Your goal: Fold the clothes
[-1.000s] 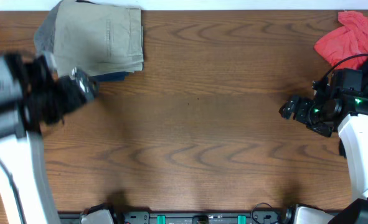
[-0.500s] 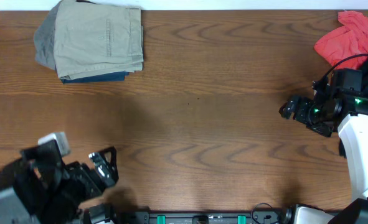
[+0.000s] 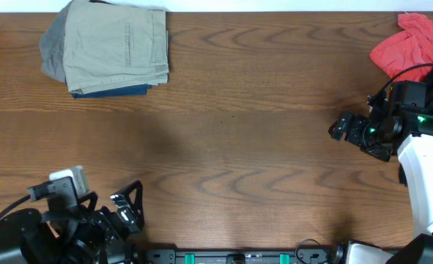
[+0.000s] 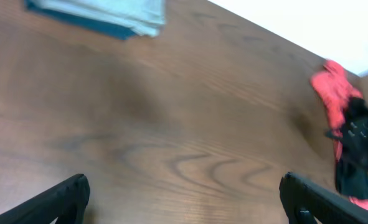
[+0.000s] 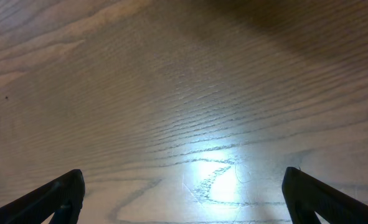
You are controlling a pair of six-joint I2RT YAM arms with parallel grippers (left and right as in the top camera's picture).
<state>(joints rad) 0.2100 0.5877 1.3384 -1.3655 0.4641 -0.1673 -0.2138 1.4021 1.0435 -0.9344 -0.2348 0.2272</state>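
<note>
The pale khaki shorts lie folded at the table's far left corner, on top of a dark navy garment. They also show at the top left of the left wrist view. My left gripper is open and empty at the front left edge, far from the shorts. In the left wrist view its fingers stand wide apart over bare wood. My right gripper is at the right side, and in the right wrist view it is open and empty above the table.
A crumpled red shirt lies at the far right corner, behind the right arm; it also shows in the left wrist view. A grey bit of cloth sticks out left of the shorts. The wooden table spans the view.
My left arm has drawn back from beside the shorts to the front left edge of the table. The shorts and the right arm have not moved.
</note>
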